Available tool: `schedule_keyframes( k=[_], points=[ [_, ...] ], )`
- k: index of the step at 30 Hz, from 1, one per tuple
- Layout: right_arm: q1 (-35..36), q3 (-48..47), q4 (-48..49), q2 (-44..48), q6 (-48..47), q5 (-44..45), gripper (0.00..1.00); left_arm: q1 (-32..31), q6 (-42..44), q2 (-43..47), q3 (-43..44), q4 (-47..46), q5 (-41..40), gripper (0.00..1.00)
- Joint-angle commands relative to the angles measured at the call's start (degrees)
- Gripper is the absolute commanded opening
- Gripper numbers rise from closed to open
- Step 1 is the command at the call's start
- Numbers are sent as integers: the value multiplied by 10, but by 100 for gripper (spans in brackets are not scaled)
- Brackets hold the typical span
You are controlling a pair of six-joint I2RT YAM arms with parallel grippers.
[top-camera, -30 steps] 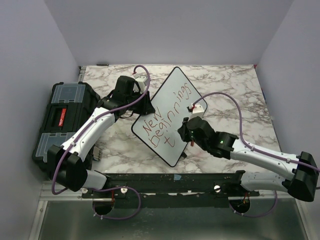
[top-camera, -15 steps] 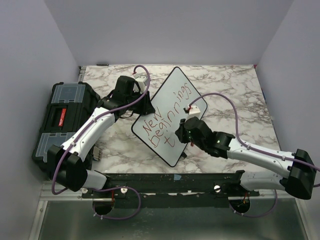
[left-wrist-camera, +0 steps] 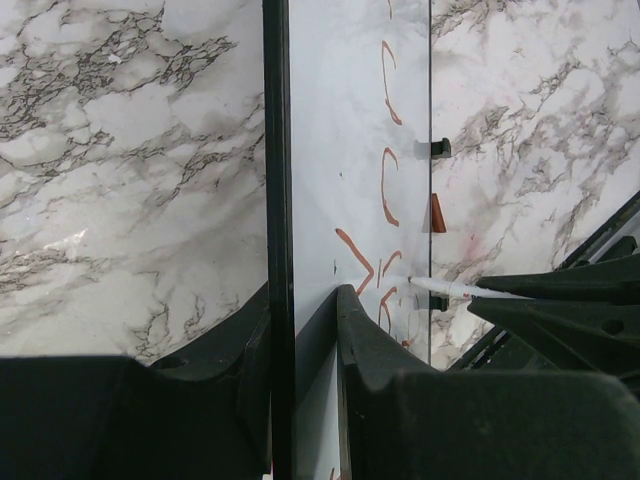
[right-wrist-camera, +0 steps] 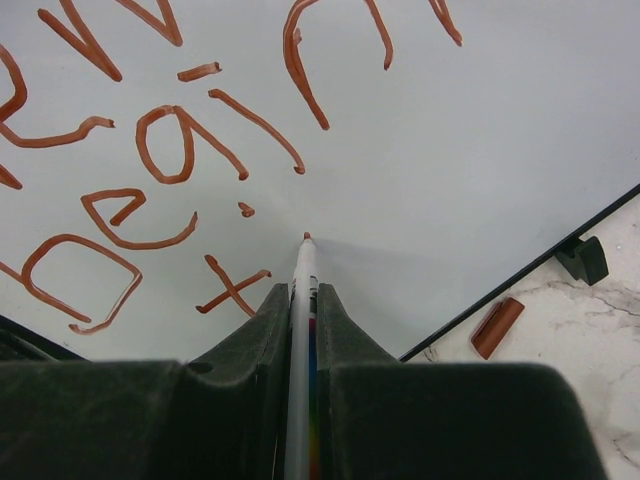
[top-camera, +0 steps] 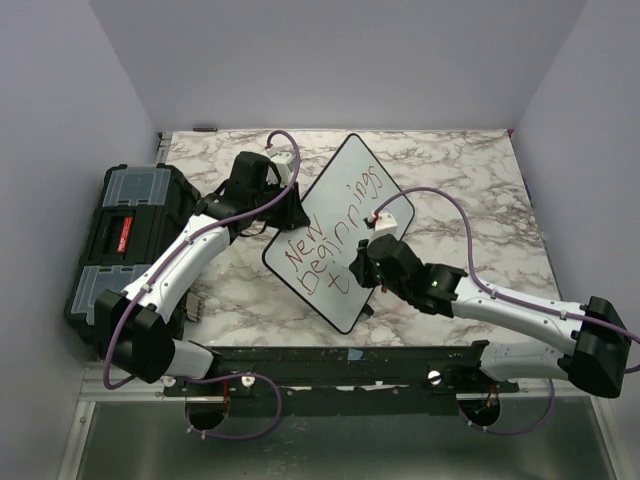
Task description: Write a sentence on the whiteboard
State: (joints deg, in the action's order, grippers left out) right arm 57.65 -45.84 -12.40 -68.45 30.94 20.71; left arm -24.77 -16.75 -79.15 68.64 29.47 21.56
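The whiteboard [top-camera: 345, 180] lies tilted on the marble table, turned like a diamond. The sentence [top-camera: 335, 235] on it is red lettering that reads "New Beginnings" with a lone "t" [right-wrist-camera: 232, 285] below. My left gripper [top-camera: 292, 212] is shut on the board's black-framed upper-left edge [left-wrist-camera: 277, 150], one finger on each face. My right gripper [right-wrist-camera: 304, 292] is shut on a white marker [right-wrist-camera: 303, 270]. Its red tip touches the bare board just right of the "t". The left wrist view also shows this marker [left-wrist-camera: 440, 288], against the board.
A black toolbox [top-camera: 125, 235] stands at the table's left edge beside my left arm. The red marker cap [right-wrist-camera: 497, 327] lies on the marble just off the board's lower edge, near a small black foot [right-wrist-camera: 583, 258]. Grey walls close in both sides.
My right gripper has slid a little to the left over the board with the marker, closer to the "t". The left gripper and the board have not moved.
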Motion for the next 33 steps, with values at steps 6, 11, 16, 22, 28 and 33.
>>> schedule_keyframes(
  k=[6,11,16,22,28,33],
  points=[
    [0,34,-1,-3,-10,-70,1,-19,89,-10,-24,61,-71,0],
    [-1,44,-8,6,-11,-67,1,-19,90,-12,-23,62,-72,0],
    [-1,54,-13,11,-8,-66,1,-20,90,-12,-24,62,-74,0],
    [0,59,-26,15,0,-37,1,-20,90,-12,-24,62,-74,0],
    [0,50,-37,15,1,-2,1,-21,90,-13,-24,63,-74,0],
    [0,33,-44,8,-2,29,1,-21,91,-13,-24,63,-75,0]
  ],
)
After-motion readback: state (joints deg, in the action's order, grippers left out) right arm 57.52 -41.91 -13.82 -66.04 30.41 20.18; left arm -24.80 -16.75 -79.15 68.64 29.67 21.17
